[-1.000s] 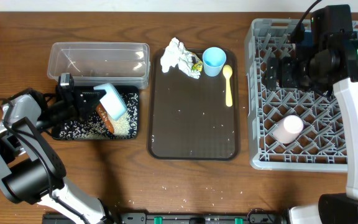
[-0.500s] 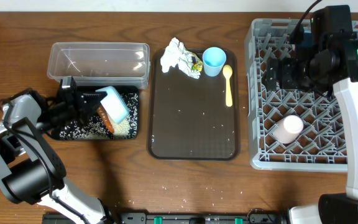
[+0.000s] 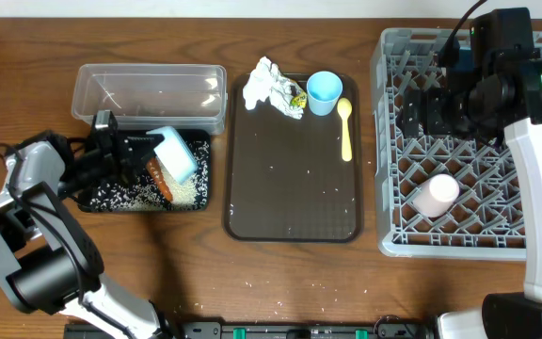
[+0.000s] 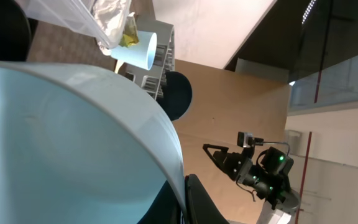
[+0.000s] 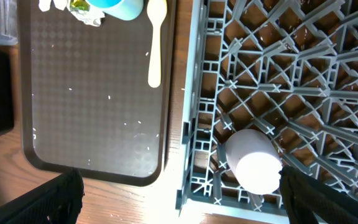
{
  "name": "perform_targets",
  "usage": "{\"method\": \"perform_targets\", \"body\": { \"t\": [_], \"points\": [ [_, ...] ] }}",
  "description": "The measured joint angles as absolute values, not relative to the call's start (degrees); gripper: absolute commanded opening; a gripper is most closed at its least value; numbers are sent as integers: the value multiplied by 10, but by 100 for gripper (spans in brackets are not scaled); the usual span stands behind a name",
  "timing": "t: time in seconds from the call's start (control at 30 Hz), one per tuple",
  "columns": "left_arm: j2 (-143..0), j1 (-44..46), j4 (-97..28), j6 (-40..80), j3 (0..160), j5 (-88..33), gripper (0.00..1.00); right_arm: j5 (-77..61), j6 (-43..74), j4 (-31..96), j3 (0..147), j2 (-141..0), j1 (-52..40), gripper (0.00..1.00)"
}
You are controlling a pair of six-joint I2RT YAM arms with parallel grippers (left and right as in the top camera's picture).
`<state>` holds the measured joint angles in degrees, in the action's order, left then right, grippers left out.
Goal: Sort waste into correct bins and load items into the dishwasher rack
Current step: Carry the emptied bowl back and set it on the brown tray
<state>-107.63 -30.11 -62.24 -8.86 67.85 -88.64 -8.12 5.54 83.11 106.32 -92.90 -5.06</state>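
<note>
- Since a moment ago the blue bowl (image 3: 172,154) has shifted slightly up over the black tray (image 3: 97,200). The left fingers (image 3: 132,144) grip its rim, and it is steeply tilted.
- The carrot (image 3: 161,179) and rice (image 3: 139,196) lie beneath it. A hasty swing away could flick clinging grains onto the tabletop (image 3: 252,273).
- The napkin (image 3: 269,83) and spoon (image 3: 346,127) wait on the brown tray (image 3: 290,202).
- The right fingers (image 5: 42,202) are spread and empty above the rack (image 3: 459,240).

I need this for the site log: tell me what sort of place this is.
Probably a robotics lab bench staged as a dish-clearing station: a wooden table carries a dishwasher rack and a serving tray with cup and spoon, and the left gripper holds a bowl over food scraps.
</note>
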Motion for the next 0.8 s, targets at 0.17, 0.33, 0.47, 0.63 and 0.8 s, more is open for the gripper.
{"method": "perform_targets", "body": {
  "t": [0.17, 0.33, 0.47, 0.63, 0.8],
  "points": [
    [-1057, -288, -635, -90, 679, -886, 6, -81, 54, 832, 1063, -929, -51, 99],
    [-957, -209, -626, -90, 684, -839, 6, -81, 54, 831, 1063, -929, -51, 98],
    [-870, -94, -560, -41, 699, -725, 6, -81, 54, 827, 1063, -929, -51, 99],
    [-825, 72, -522, 49, 707, -519, 6, -84, 54, 827, 1063, -929, -51, 98],
    [-850, 230, -501, 134, 703, -284, 6, -86, 54, 827, 1063, -929, -51, 98]
  ]
}}
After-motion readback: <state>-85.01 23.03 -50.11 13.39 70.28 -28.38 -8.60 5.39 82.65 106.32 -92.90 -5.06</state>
